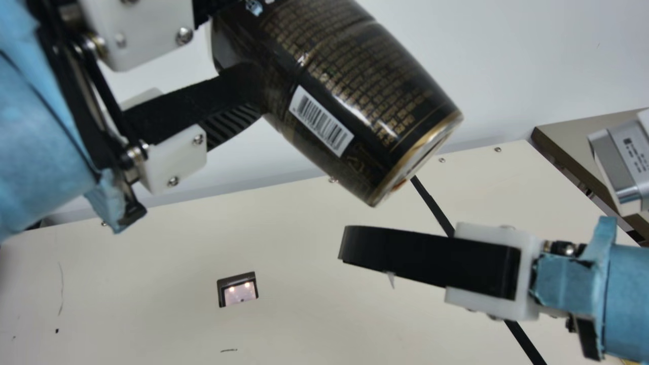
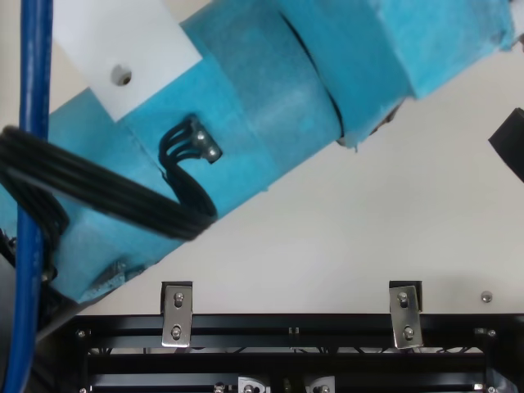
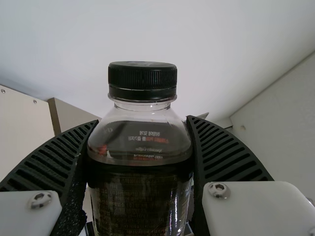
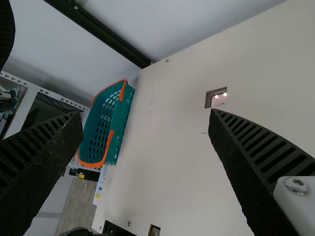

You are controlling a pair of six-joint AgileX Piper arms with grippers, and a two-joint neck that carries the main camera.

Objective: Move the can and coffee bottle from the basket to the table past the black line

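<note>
In the main view my left gripper [image 1: 238, 66] is shut on the coffee bottle [image 1: 350, 96], dark with gold print, held tilted above the table [image 1: 304, 314]. The left wrist view has the bottle's black cap and clear shoulder [image 3: 142, 81] upright between the fingers of the left gripper [image 3: 142, 123]. My right gripper [image 1: 347, 244] is below the bottle's base in the main view, apart from it. From its own wrist, the right gripper [image 4: 146, 118] stands open with nothing between its fingers. The black line [image 1: 433, 208] runs behind it. The teal, orange-rimmed basket [image 4: 118, 130] is by the table's edge.
A small framed opening [image 1: 220, 294] is set in the tabletop. At the main view's right, a silver-grey device [image 1: 626, 157] stands by a brown-edged box [image 1: 563, 157]. My left arm [image 2: 262, 106] spans the top view, above a black rail [image 2: 286, 325].
</note>
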